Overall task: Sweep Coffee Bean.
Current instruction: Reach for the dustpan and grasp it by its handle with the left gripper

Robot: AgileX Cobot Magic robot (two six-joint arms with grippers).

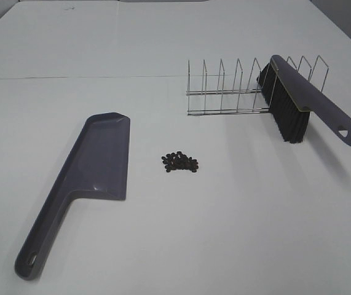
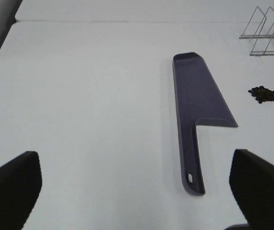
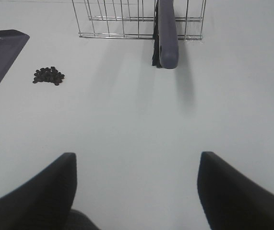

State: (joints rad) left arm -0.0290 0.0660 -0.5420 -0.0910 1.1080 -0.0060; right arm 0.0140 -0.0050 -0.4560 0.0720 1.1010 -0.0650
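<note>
The coffee bean (image 1: 180, 163) cluster lies in one tight heap on the table (image 1: 243, 233), just to the right of the dustpan (image 1: 101, 161) and well apart from the brush (image 1: 295, 104). None of the beans is in the pan yet, so nothing of the sweep looks done.

The dustpan lies flat with its handle toward the near edge, probably so that your left arm can take it straight on. Its tray holds nothing. Which edge is the open lip, you cannot tell for sure from here.

The brush stands propped in the wire rack (image 1: 224, 92), bristles down on the table and handle slanting out to the right. That keeps the handle off the surface and easy for the right arm to reach. The rack carries only the brush; its other slots are bare.

Your left fingers (image 2: 13, 187) are spread wide with nothing between them, hanging back from the dustpan handle. Your right fingers (image 3: 45, 191) are only partly open and empty, well short of the brush.
</note>
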